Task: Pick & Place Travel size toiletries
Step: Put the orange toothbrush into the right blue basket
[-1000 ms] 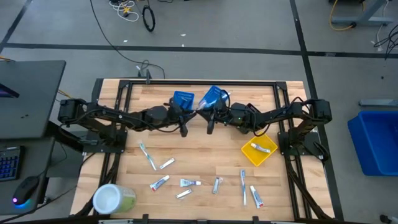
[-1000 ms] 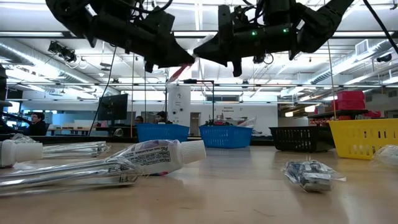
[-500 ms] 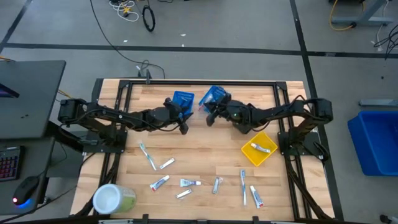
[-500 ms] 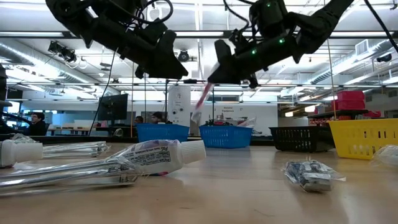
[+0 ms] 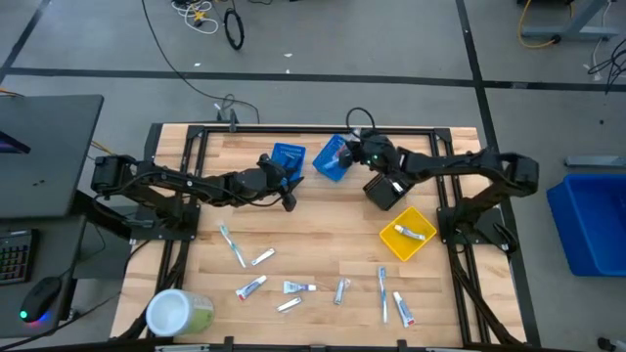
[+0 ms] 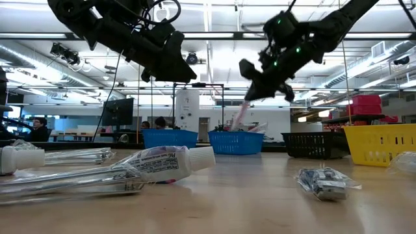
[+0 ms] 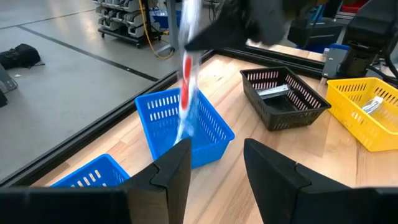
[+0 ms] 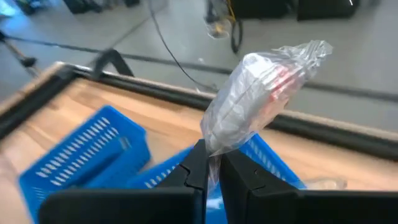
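Note:
My right gripper [image 5: 349, 154] is shut on a toothbrush in clear wrap with a pink-red handle [image 8: 261, 87], above the right-hand blue bin [image 5: 331, 159] at the far side. In the left wrist view the toothbrush [image 7: 186, 81] hangs over that bin [image 7: 208, 134]. My left gripper [image 5: 288, 196] is open and holds nothing, near the left-hand blue bin [image 5: 289, 156]. Several small tubes and toothbrushes [image 5: 299, 287] lie flat on the near half of the table. One tube [image 6: 162, 164] lies close in the low view. My right gripper pinches one end of the wrapped toothbrush [image 8: 214, 140] between its two fingers [image 8: 194, 163]. The fingers come from above, slanting down. The toothbrush is lifted clear and hangs below them [image 6: 239, 116], its lower end [image 7: 182, 132] at the blue bin's rim.
A black bin [image 5: 384, 191] and a yellow bin [image 5: 407, 237], each with an item inside, stand right of centre. A big round white-and-green container [image 5: 176, 313] lies at the near left corner. Bare wood lies between the bins and the scattered items.
A second ago the toothbrush lay slanted between both grippers, which were close together. The left gripper stayed about where it was. The right gripper carried the toothbrush toward the far right, over the blue bin, and it now hangs down from that gripper alone.

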You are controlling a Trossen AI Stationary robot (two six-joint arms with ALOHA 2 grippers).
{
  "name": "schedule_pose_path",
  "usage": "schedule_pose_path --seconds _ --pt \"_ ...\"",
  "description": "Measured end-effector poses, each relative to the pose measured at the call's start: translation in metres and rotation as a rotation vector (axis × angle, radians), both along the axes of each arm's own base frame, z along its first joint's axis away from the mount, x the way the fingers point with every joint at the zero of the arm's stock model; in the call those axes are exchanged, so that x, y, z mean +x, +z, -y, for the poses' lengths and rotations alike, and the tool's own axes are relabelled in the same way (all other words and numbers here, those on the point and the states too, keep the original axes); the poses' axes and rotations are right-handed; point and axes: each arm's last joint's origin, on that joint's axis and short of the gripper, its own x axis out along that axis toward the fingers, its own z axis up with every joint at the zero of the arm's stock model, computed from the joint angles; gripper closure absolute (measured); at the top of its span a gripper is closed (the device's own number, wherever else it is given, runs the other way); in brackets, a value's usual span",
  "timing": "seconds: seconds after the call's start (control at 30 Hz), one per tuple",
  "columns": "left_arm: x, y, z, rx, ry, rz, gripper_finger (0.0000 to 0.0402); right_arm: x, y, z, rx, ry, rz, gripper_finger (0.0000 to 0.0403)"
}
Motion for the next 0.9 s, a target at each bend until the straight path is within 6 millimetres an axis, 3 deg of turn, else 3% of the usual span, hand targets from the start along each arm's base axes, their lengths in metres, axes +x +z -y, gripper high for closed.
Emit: schedule_pose_path --seconds 0.23,0.5,0.9 --pt "0.0 0.0 0.0 0.0 0.0 0.0 0.0247 0.014 -0.029 0.009 0.06 0.003 0.033 0.0367" --pt "0.0 0.0 0.001 -0.01 -0.021 0.003 0.0247 0.017 -0.029 0.01 0.094 0.081 0.075 0.031" --pt "0.0 0.0 0.001 -0.011 -0.024 0.003 0.0247 0.012 -0.023 0.01 -0.036 0.13 -0.075 0.0231"
